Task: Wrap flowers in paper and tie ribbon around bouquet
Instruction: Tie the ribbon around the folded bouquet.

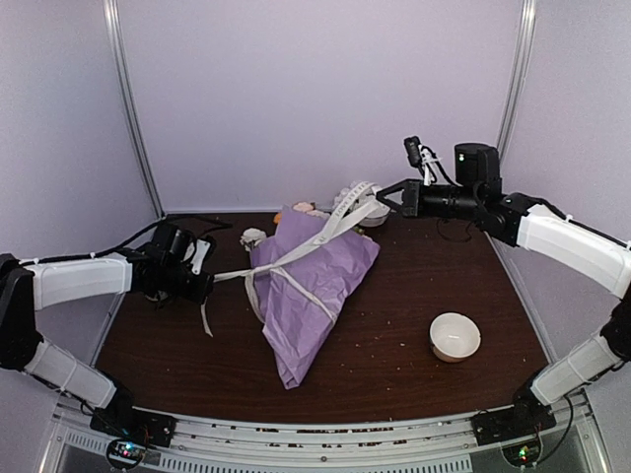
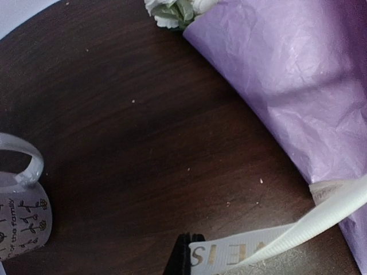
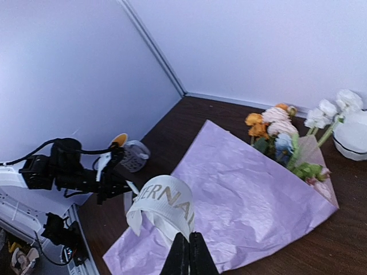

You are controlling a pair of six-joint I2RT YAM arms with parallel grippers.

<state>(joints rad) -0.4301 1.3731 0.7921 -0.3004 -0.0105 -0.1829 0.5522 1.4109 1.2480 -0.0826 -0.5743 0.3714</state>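
**Bouquet (image 1: 314,291) (reference item).** We record a cone of crinkled lilac paper (image 2: 298,86) lying flat on the dark table (image 1: 414,286). Its narrow tip points toward the arm bases and its wide end points away from them.

**Flowers (image 3: 274,127).** Orange, pale pink and white heads with green leaves poke out of the bouquet's wide end.

**Ribbon (image 1: 296,258).** This is a cream strip with gold lettering. We see it laid across the bouquet's upper half in crossing strands. One strand is pulled out to the bouquet's left and another rises off its wide end to the right. A loose tail hangs from the left gripper, left of the bouquet.

**Left gripper (image 1: 207,281).** It sits left of the bouquet, low over the table. Its jaws are closed, pinching the ribbon's left strand.

**Right gripper (image 3: 188,253).** It is raised high, to the right of the bouquet's wide end. The fingers are pressed together on the ribbon, which arches over them in a loop.

**Mug (image 2: 22,215).** It is pale with a printed pattern and stands well left of the bouquet.

**White bowl (image 1: 455,336).** It stands well apart from the bouquet, to its right.

**White round vessel (image 3: 352,137).** It stands just beyond the bouquet's flower end.
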